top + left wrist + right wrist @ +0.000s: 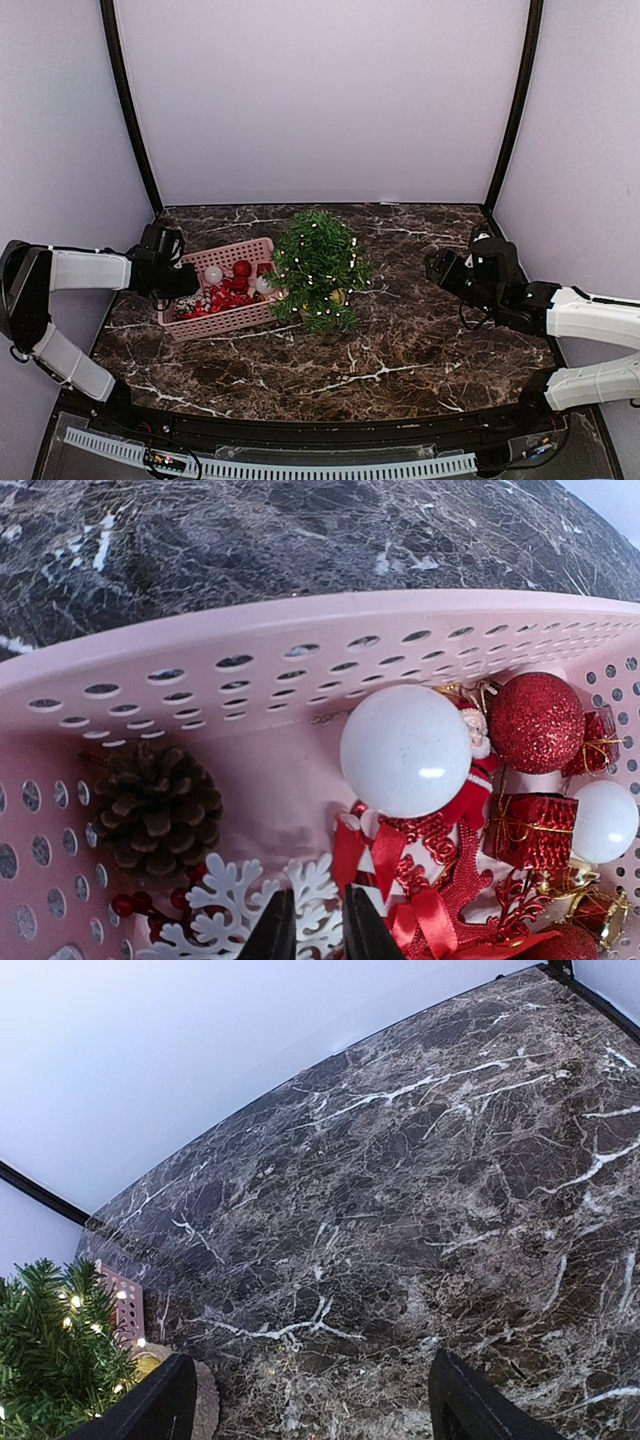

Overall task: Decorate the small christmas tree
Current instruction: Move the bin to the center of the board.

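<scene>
The small christmas tree (318, 265), green and strung with lit fairy lights, stands mid-table; its edge (50, 1350) and tan pot (205, 1400) show in the right wrist view. My left gripper (190, 283) reaches into the pink basket (225, 320) from its left end. In the left wrist view its jaws (320, 930) stand a narrow gap apart with an arm of a white snowflake (225, 910) in that gap; whether they pinch it does not show. My right gripper (437, 267) hovers open over bare marble right of the tree, with nothing between its fingers (150, 1410).
The basket (300, 630) holds a pine cone (155, 810), a white ball (405, 750), a red glitter ball (535, 723), a Santa figure, red gift boxes and ribbon. A yellow ornament (338, 296) hangs low on the tree. Lilac walls enclose three sides.
</scene>
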Motion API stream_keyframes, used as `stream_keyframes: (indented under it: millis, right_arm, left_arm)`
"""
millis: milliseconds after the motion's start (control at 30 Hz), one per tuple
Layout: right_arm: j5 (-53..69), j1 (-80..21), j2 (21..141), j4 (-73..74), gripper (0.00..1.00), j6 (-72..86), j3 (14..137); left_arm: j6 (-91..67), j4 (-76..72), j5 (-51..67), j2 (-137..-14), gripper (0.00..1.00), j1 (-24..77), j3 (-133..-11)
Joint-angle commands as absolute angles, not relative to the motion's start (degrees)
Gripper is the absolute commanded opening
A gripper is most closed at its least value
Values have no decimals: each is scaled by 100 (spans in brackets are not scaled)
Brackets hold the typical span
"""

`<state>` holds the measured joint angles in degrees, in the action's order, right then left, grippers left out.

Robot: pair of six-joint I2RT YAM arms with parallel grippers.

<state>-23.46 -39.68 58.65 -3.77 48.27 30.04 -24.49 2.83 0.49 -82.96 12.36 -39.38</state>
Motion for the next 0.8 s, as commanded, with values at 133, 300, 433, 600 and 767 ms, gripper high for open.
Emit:
stream_keyframes:
  millis: [133, 300, 433, 600, 767]
  right_arm:
    - [-2338, -3946, 5891, -644, 81, 4868, 3009]
    - [-2233, -3945, 6060, -627, 81, 4796, 3155]
    - [-2236, -3946, 6054, -660, 81, 4756, 3157]
    - [-2259, -3946, 5930, -822, 82, 4704, 3005]
    - [-2151, -3946, 5819, -839, 82, 4583, 2998]
  left_arm:
    - [-2301, 129, 366, -8511, 20, 1264, -4105]
    - [-2451, 642, 79, -7991, 35, 1258, -4080]
    - [-2491, 1335, -428, -7687, 48, 1231, -4175]
    - [-2337, 1899, -840, -7667, 51, 1230, -4491]
    - [-2326, 2103, -597, -8070, 50, 1246, -4909]
